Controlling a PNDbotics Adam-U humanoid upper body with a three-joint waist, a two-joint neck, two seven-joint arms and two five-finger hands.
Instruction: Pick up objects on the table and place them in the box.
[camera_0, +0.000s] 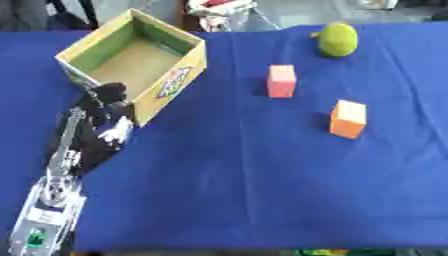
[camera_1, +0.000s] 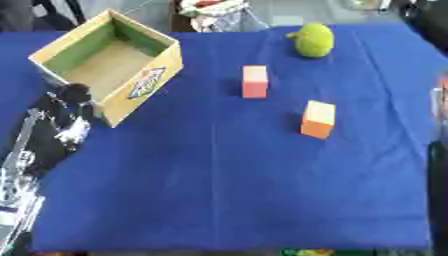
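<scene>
Left eye view has the left hand (camera_0: 103, 120) down at the near corner of the box (camera_0: 179, 80), black fingers (camera_0: 109, 93) bunched up right against the cardboard wall. Honestly can't tell whether they're curled on the rim or just resting there, too smeared to call. Silver forearm trails back toward the lower left corner.

Box is an open cardboard thing, tan outside with a colourful printed label on the wall facing us, greenish on the inner walls, plain brown floor. Its long axis runs diagonally, from just beside the fingers up and away to the far right. Nothing visible inside it.

Off to the right of the fingers, well apart from them across the blue cloth (camera_0: 245, 190): a pink block (camera_0: 282, 80), boxy and standing upright. Further right and a bit nearer, an orange block (camera_0: 348, 119) with a paler top face, also upright. Beyond both, at the far edge, a yellow-green fruit-looking thing (camera_0: 338, 39), rounded and lumpy, little stem end pointing left.

Right hand is only a dark sliver at the right edge of the right eye view.
</scene>
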